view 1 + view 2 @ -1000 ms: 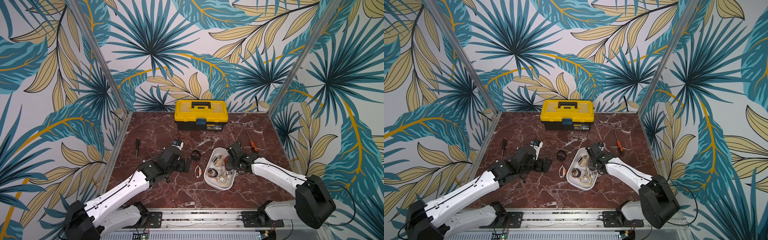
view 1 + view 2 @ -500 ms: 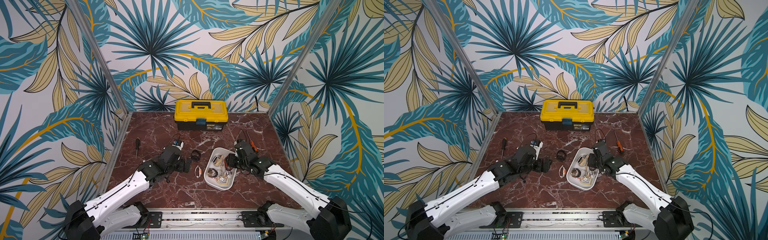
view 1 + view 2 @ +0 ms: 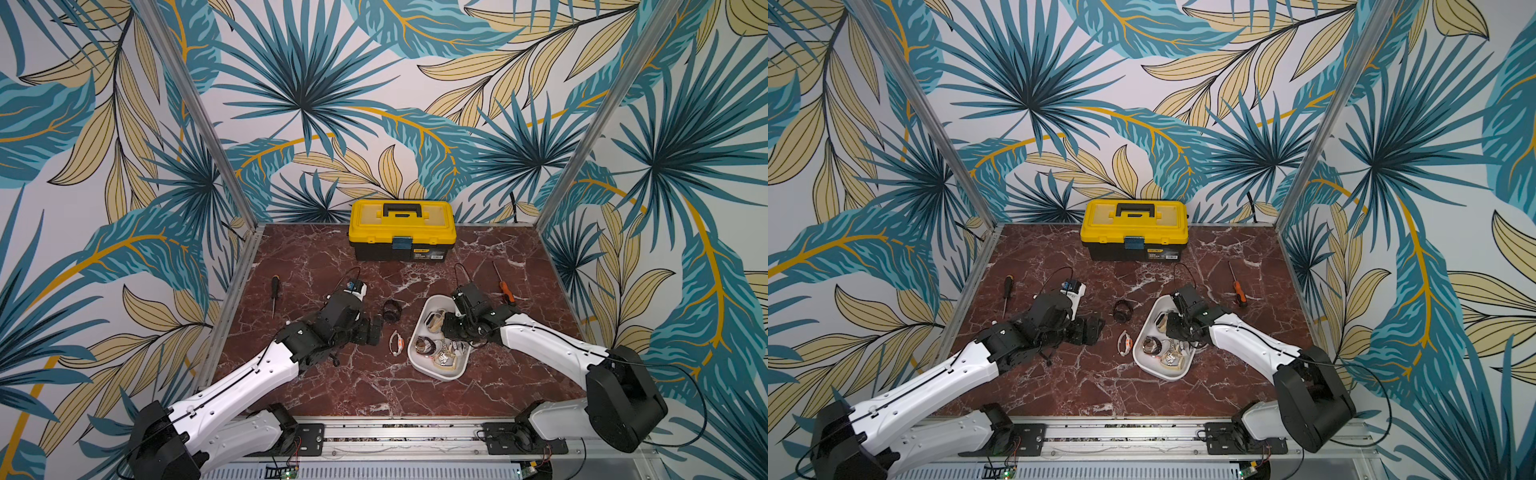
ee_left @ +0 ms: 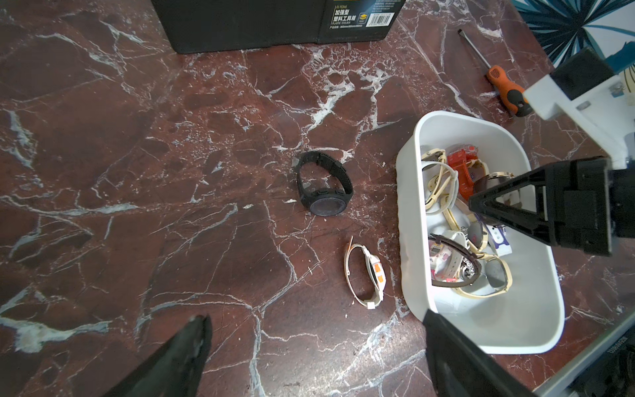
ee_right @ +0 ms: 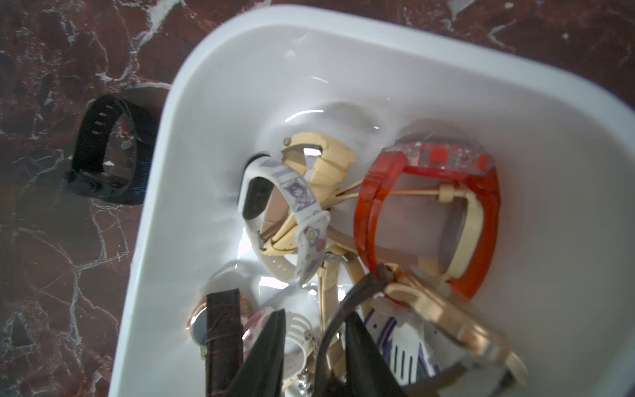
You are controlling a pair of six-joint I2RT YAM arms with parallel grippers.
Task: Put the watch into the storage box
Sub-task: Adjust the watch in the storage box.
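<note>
Surface [image 4: 137, 172]: dark red marble, white veins
Toolbox [image 4: 257, 24]: black base with a printed label, partly in frame
Screwdriver [image 4: 505, 89]: orange-and-black handle, lying near a corner of the storage box
Storage box [image 4: 498, 319]: white, holding a tangle of watches, among them a red watch [image 4: 462, 168]
Black watch [image 4: 326, 205]: on the surface, apart from the box
White watch [image 4: 372, 271], orange marks: on its side, just beside the box wall
Left tool [image 4: 316, 316]: fingers spread wide
Right tool [image 4: 481, 206]: over the box
</note>
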